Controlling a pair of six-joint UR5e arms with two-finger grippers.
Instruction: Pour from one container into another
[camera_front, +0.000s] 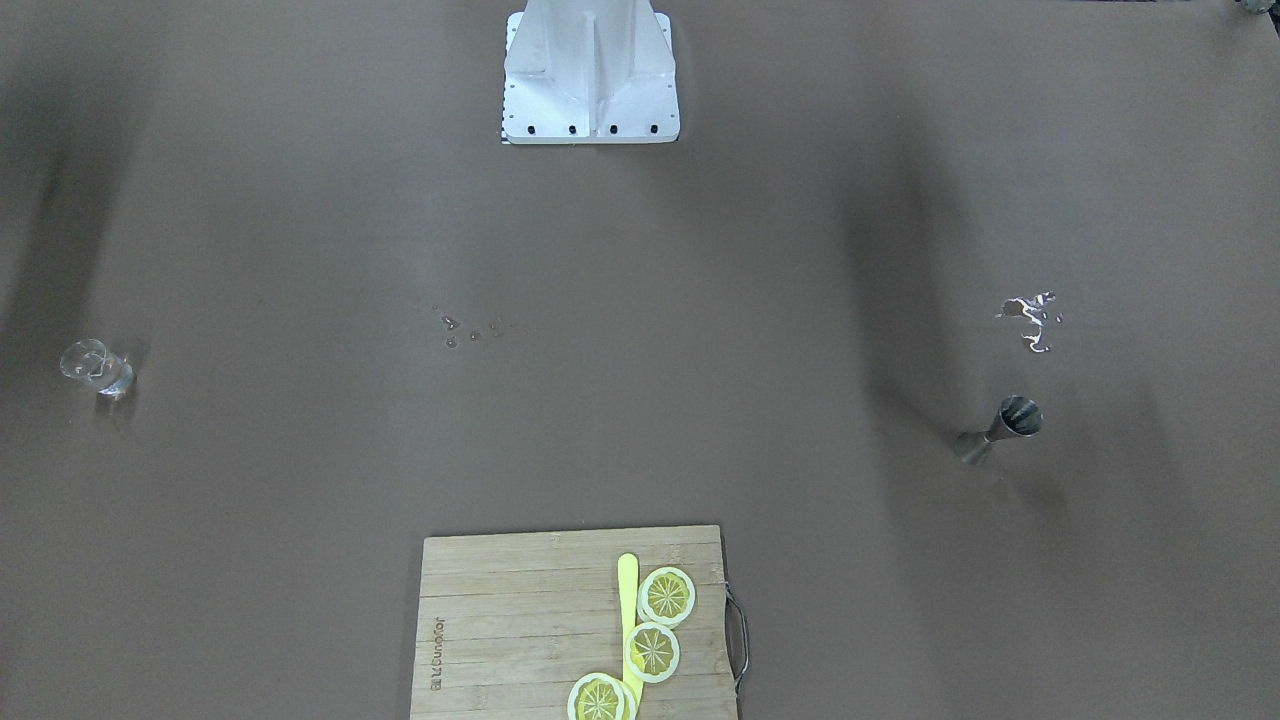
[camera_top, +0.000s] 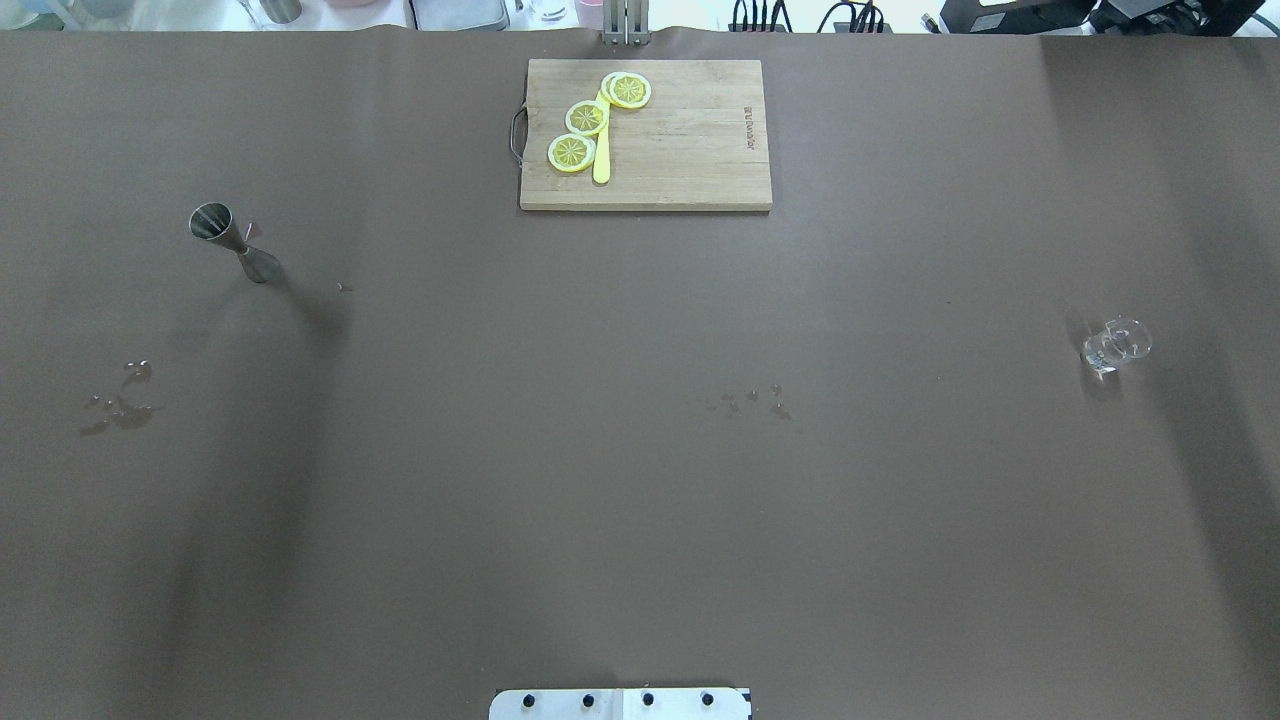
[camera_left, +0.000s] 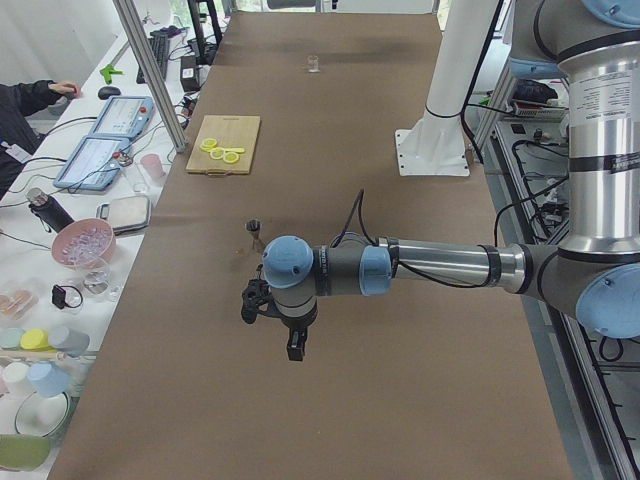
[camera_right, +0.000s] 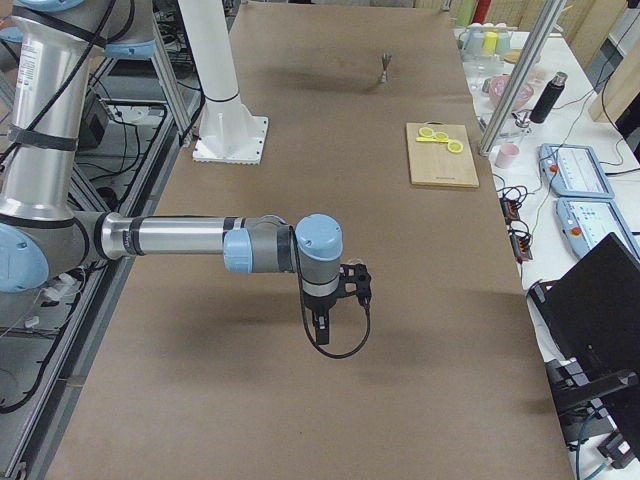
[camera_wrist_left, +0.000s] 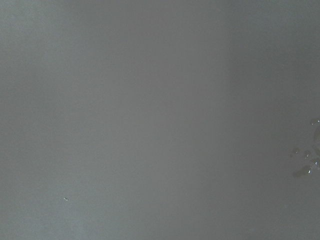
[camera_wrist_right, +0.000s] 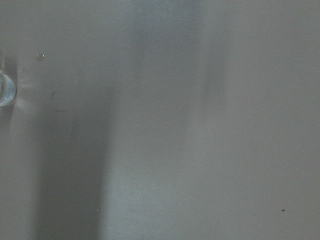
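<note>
A steel jigger (camera_top: 235, 243) (camera_front: 1000, 428) stands upright on the brown table on my left side. A small clear glass (camera_top: 1115, 347) (camera_front: 97, 367) stands far to my right, and its edge shows in the right wrist view (camera_wrist_right: 6, 90). My left gripper (camera_left: 294, 345) hangs above the table, apart from the jigger (camera_left: 254, 232). My right gripper (camera_right: 320, 328) hangs over bare table, far from the glass. Both show only in the side views, so I cannot tell whether either is open or shut. Neither appears to hold anything.
A wooden cutting board (camera_top: 690, 150) with lemon slices (camera_top: 586, 117) and a yellow knife lies at the far middle edge. A water puddle (camera_top: 120, 400) lies near the jigger; small drops (camera_top: 750, 400) sit mid-table. The robot base (camera_front: 590, 70) stands at the near edge.
</note>
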